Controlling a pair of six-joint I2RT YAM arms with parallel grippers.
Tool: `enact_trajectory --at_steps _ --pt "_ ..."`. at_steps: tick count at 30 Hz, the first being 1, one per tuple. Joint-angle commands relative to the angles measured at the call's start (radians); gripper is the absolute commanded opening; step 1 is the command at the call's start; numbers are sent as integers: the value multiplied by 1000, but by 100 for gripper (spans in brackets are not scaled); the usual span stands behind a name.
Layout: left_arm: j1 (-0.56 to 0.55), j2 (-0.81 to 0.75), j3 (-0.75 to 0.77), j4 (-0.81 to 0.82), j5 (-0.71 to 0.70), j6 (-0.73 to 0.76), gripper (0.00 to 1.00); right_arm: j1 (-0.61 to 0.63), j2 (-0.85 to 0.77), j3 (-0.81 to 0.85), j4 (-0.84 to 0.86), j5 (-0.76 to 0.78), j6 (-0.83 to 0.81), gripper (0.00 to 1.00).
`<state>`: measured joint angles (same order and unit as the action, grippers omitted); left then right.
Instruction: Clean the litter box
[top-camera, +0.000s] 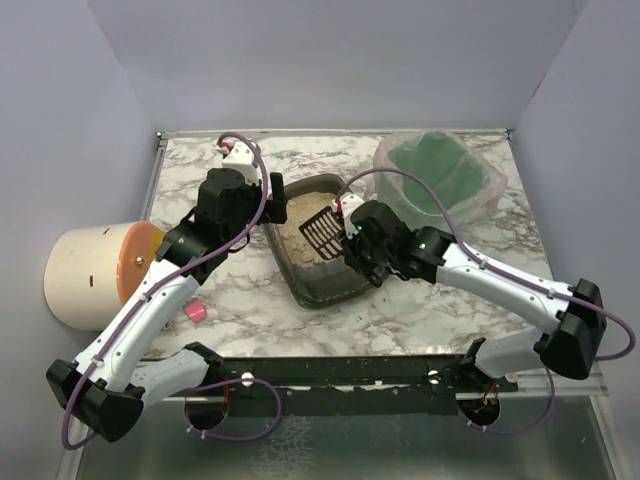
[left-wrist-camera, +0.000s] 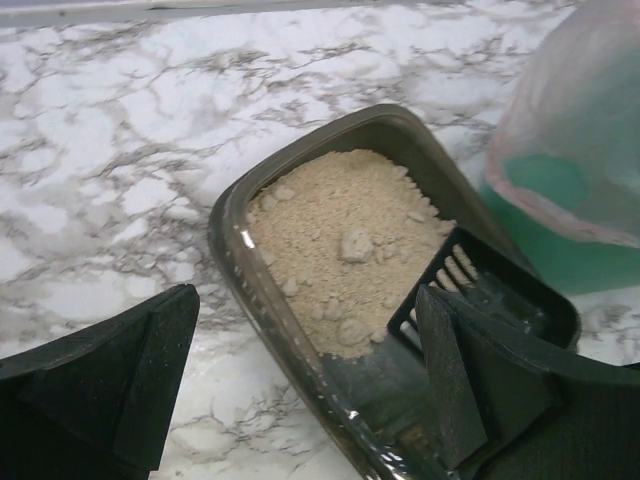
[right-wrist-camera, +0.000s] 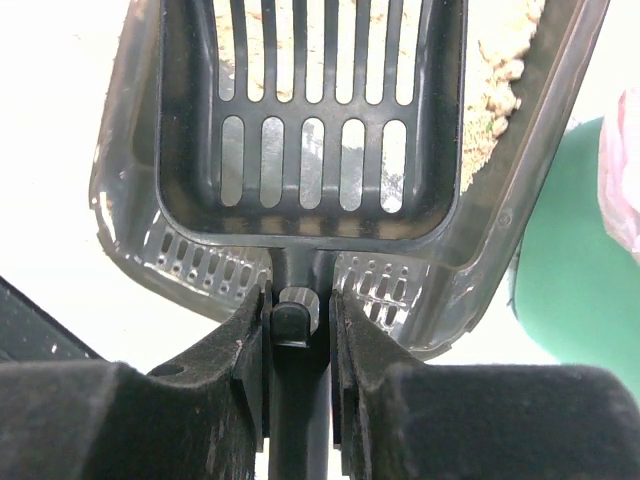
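Right gripper (right-wrist-camera: 297, 310) — clamped on the handle of the black slotted plastic scoop (right-wrist-camera: 300, 228), whose basket is held above the tray, apparently empty.
Left gripper (left-wrist-camera: 307, 305) — fingers wide apart, high above the tray's left rim, holding nothing.
Shallow dark grey-brown rectangular plastic litter box (top-camera: 330, 290): mid-table on the marble-patterned tabletop (top-camera: 240, 310), with beige litter heaped at the far end and pale clumps (left-wrist-camera: 355, 245) present.
Green bucket lined with a clear bag (top-camera: 440, 175): far right.
Judgement: sifting has barely begun, and the clumps are yet to be lifted and dumped.
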<state>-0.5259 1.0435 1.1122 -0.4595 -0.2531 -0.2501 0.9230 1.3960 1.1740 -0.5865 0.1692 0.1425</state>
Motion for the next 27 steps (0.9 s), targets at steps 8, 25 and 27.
enact_trajectory --at_steps 8,25,27 --pt "-2 34 85 -140 350 -32 99 49 -223 -133 63 -117 -468 1" --pt "-1 -10 -144 -63 863 -215 72 51 -361 -180 -29 -291 -699 1" --pt "-1 -8 -165 -39 884 -234 65 51 -380 -183 -27 -301 -696 1"
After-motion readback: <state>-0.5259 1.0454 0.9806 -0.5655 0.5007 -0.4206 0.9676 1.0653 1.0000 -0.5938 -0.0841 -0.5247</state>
